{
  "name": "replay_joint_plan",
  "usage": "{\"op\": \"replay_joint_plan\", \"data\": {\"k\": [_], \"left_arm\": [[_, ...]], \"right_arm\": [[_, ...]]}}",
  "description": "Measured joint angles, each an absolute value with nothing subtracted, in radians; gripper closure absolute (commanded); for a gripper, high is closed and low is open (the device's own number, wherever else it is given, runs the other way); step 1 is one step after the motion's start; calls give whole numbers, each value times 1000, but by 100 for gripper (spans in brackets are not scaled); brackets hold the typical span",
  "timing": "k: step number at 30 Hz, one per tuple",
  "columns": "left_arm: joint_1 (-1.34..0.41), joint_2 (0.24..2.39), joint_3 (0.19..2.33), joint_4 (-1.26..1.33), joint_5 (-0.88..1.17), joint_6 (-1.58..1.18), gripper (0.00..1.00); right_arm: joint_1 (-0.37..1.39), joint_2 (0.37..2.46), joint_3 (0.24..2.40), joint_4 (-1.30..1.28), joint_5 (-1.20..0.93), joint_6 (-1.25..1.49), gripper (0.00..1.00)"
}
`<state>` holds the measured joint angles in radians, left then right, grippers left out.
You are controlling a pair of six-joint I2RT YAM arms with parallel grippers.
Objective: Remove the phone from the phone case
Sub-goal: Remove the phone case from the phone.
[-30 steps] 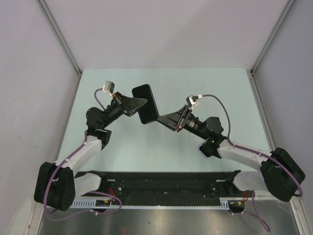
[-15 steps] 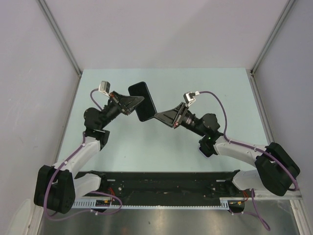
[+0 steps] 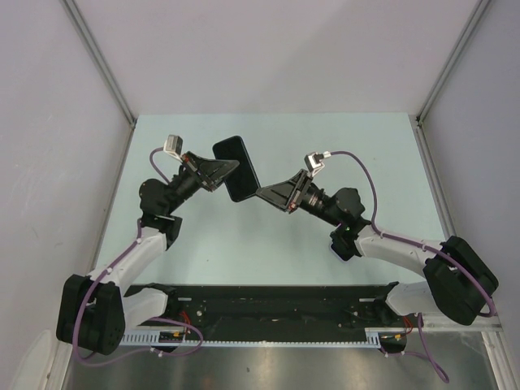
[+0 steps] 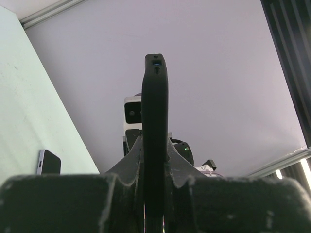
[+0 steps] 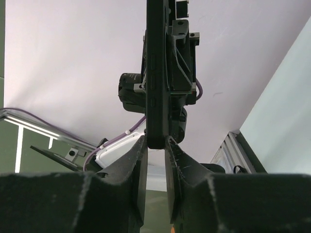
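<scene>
Here, the phone (image 3: 236,168), snug in its stiff, probably slippery case (image 4: 155,97), was held above the tabletop (image 3: 341,146), clenched on one long edge by the left claw (image 4: 154,160) and at its near end by the right claw (image 5: 156,145); the case rim seemed the best hold.

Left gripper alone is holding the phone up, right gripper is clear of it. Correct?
Not quite. The right gripper is on the phone too: the right wrist view shows its fingers closed on either side of the phone's end. The left gripper does hold it up, as you say.
</scene>
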<state>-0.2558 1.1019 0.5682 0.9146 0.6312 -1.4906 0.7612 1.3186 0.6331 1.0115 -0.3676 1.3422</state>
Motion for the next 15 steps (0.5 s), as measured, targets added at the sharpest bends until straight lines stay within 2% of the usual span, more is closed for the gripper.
{"op": "replay_joint_plan", "data": {"k": [5, 8, 9, 10, 11, 12, 15], "left_arm": [[-257, 1102, 568, 910, 642, -1483, 100], [-257, 1102, 565, 910, 642, -1483, 100], [-257, 1102, 564, 909, 642, -1483, 100], [-257, 1102, 564, 909, 643, -1483, 100], [-257, 1102, 564, 909, 643, -1483, 100], [-257, 1102, 564, 907, 642, -1482, 100], [-257, 1102, 564, 894, 640, -1484, 100]], "right_arm": [[762, 1318, 651, 992, -366, 1335, 65], [763, 1318, 662, 975, -364, 1326, 73], [764, 1318, 664, 966, -363, 1322, 81], [764, 1318, 665, 960, -363, 1319, 86], [764, 1318, 665, 952, -362, 1312, 96], [764, 1318, 665, 948, -360, 1308, 100], [764, 1318, 665, 941, -357, 1297, 100]]}}
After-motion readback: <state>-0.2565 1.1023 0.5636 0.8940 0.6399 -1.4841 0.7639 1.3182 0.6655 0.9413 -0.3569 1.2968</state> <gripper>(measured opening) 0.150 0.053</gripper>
